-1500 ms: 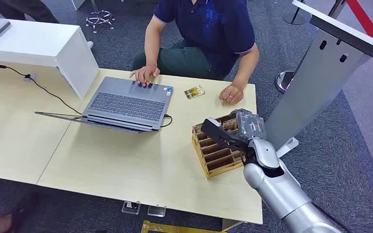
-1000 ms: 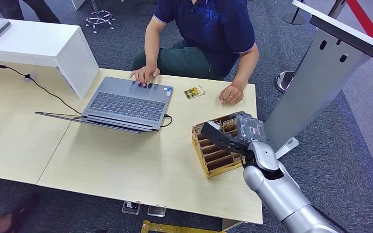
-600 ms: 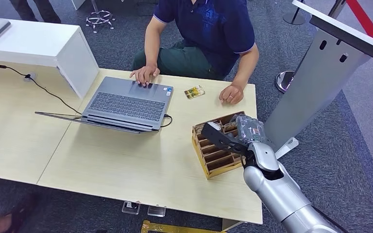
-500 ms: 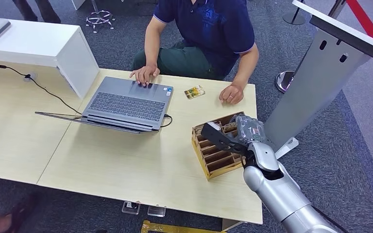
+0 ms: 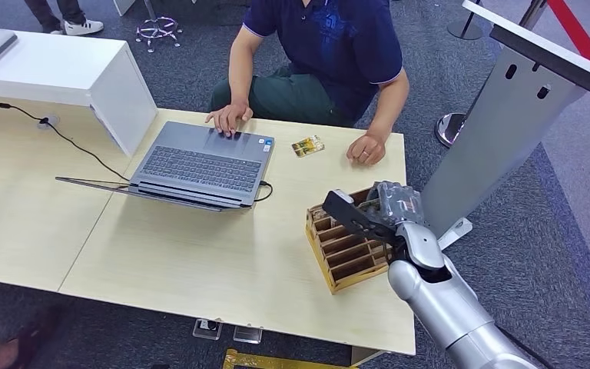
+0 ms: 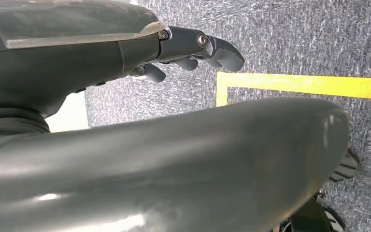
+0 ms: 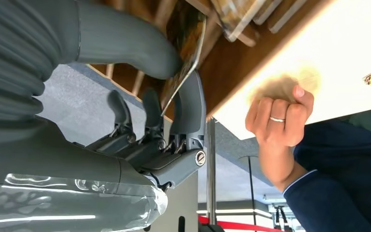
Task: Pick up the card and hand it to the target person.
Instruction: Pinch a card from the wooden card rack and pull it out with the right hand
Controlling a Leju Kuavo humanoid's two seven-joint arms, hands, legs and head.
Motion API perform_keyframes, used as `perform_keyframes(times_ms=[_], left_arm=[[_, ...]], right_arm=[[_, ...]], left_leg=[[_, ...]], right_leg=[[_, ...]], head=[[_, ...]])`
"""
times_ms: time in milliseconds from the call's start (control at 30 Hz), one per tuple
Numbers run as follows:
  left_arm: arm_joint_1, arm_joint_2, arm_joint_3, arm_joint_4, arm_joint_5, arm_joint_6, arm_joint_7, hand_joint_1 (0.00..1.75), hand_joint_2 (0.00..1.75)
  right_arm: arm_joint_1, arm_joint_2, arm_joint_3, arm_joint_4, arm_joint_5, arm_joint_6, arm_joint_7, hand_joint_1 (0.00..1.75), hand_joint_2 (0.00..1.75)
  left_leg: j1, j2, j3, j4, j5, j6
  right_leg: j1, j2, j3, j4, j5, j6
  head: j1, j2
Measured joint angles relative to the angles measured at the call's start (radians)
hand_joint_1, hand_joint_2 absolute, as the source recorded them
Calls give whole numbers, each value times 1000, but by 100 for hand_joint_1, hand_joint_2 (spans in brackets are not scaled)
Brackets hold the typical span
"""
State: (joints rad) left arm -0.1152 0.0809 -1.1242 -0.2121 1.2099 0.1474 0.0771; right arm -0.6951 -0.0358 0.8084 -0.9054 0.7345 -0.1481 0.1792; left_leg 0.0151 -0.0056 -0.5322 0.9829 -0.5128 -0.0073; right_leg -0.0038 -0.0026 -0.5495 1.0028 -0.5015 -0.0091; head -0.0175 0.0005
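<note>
Light wood table [image 5: 223, 261] with grey carpet all round, and a person [image 5: 330, 46] sits at the far edge, upper middle of the head view, one hand on a laptop [image 5: 203, 165] and the other fist resting near the table corner. The wooden slotted rack [image 5: 347, 244] sits lower right of centre, and the right hand [image 5: 376, 211] is over its far end.

The wrist view shows the thumb and a dark finger pinching a card [image 7: 183, 63] by its edge, just at the rack's slots, while the other fingers curl loosely beside it. I'd say it's barely out, so lift straight up along the slot before swinging toward the person, or the rack may drag along. Grip looks thin, so go slow.

Another card [image 5: 307, 145] lies flat on the table by the laptop. The left hand [image 6: 193, 48] hangs over the carpet with loosely curled fingers holding nothing.
</note>
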Motion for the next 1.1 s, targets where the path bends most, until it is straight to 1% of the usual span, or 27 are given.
perform_keyframes(times_ms=[167,367,933,1100], left_arm=[[0,0,0,0,-2,-1,0,0,0],[0,0,0,0,-8,-1,0,0,0],[0,0,0,0,-25,2,-5,0,0],[0,0,0,0,-24,2,-6,0,0]], right_arm=[[0,-3,-4,1,0,0,1,141,175],[0,-7,-6,1,-1,-1,3,155,175],[1,-13,-8,-4,-4,-12,18,155,175],[5,-21,-21,-40,-29,-25,8,155,175]], left_leg=[[0,0,0,0,0,0],[0,0,0,0,0,0],[0,0,0,0,0,0],[0,0,0,0,0,0]], right_leg=[[0,0,0,0,0,0],[0,0,0,0,0,0],[0,0,0,0,0,0],[0,0,0,0,0,0]], head=[[0,0],[0,0],[0,0],[0,0]])
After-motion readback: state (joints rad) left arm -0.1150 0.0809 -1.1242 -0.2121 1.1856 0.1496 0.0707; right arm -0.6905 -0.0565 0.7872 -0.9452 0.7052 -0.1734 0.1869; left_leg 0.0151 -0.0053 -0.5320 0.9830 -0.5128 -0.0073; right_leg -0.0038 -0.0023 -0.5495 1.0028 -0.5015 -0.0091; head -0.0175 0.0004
